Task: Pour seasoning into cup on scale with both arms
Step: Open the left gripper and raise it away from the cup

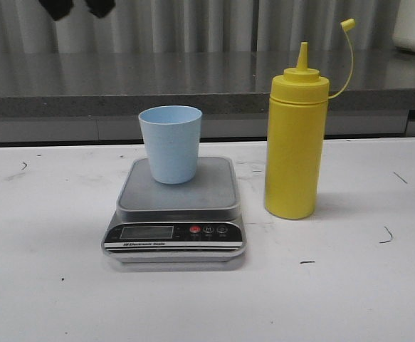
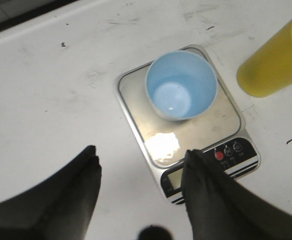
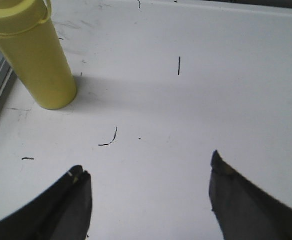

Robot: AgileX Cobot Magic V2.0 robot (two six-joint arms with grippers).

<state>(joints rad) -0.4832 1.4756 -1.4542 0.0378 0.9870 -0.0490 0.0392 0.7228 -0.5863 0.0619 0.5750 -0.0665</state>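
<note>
The pale blue cup (image 1: 170, 143) stands upright on the steel platform of the digital kitchen scale (image 1: 176, 214), toward the platform's far side, at about 12 o'clock from the display. From my left wrist camera I look straight down into it: the bottom is bare and pale blue, with only a small glint of light, and I see nothing in it. The display is too dim for me to read, and the red button sits beside two dark ones on the black front panel.

The yellow squeeze bottle (image 1: 297, 142) stands upright on the white table (image 1: 43, 285) at 3 o'clock from the scale, just beside it but not touching. Its small cap hangs off the nozzle on the thin tether, so the cone tip is uncovered. The plastic is opaque, and I cannot tell how full it is.

My left gripper (image 2: 143, 165) hovers above the front of the scale, fingers partly open and holding nothing. My right gripper (image 3: 151, 182) hangs over bare table, jaws also parted and empty, with the bottle well apart from it.
</note>
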